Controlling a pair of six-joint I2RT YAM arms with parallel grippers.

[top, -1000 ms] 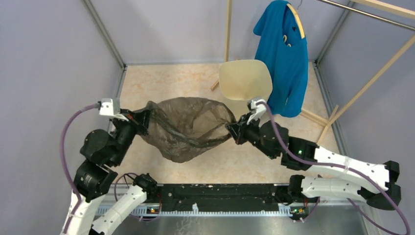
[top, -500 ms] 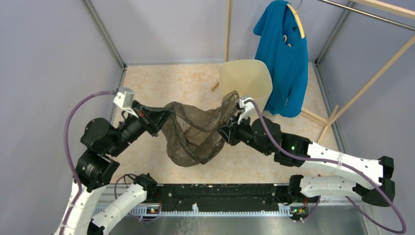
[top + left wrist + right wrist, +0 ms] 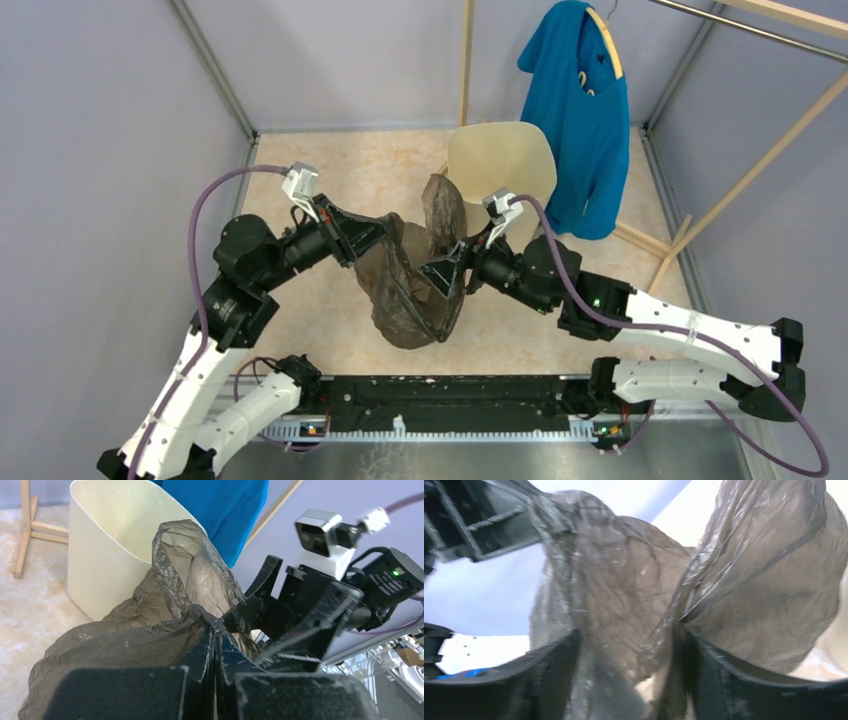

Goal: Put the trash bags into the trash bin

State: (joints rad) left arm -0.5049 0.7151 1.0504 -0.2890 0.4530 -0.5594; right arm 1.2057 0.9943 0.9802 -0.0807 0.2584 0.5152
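Pale lilac-grey walls [image 3: 90, 120] close the space in on three sides, joined by thin metal corner posts [image 3: 216, 70]. The floor [image 3: 340, 170] is beige with a marbled pattern. A light wooden rack [image 3: 757, 167] stands at the back right, and a blue T-shirt [image 3: 580, 120] hangs there on a wooden hanger [image 3: 606, 45]. The light is soft and even.

The trash bag [image 3: 624, 595] (blurred at right wrist) covers part of the trash bin [image 3: 100, 560].
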